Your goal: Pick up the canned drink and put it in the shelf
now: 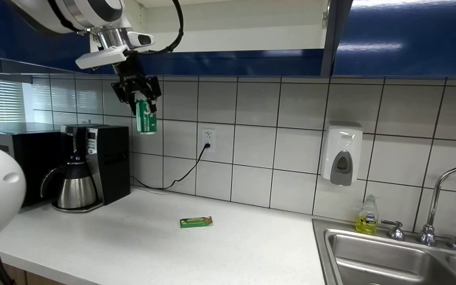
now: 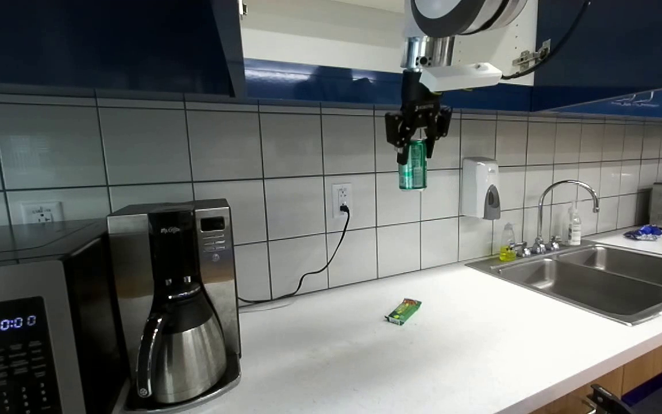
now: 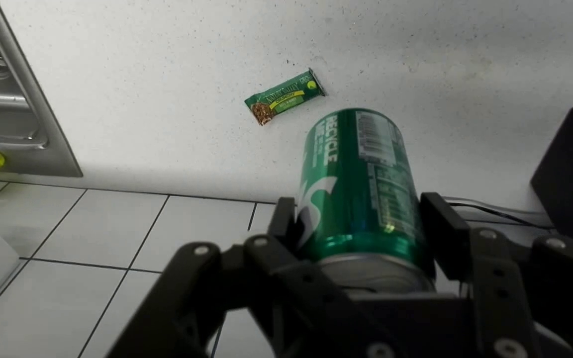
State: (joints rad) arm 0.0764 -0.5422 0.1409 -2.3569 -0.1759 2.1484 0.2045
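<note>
The canned drink, a green can with pale markings, hangs nearly upright in my gripper in both exterior views (image 1: pixel 146 120) (image 2: pixel 412 169). In the wrist view the can (image 3: pixel 356 164) sits between the two black fingers, its silvery top toward the palm. My gripper (image 1: pixel 145 110) is shut on the can's upper part, high above the counter; it also shows in the wrist view (image 3: pixel 358 214). The shelf (image 1: pixel 232 35) is the pale cabinet opening with a blue lower edge, also in an exterior view (image 2: pixel 319 37). Gripper and can are below that edge.
A flat green packet (image 1: pixel 196 222) lies on the white counter (image 1: pixel 152 245). A coffee maker (image 2: pixel 181 322) and microwave (image 2: pixel 26 333) stand at one end, a sink (image 2: pixel 595 282) at the other. A soap dispenser (image 1: pixel 342 154) hangs on the tiles. Blue cabinet fronts (image 1: pixel 406 39) flank the opening.
</note>
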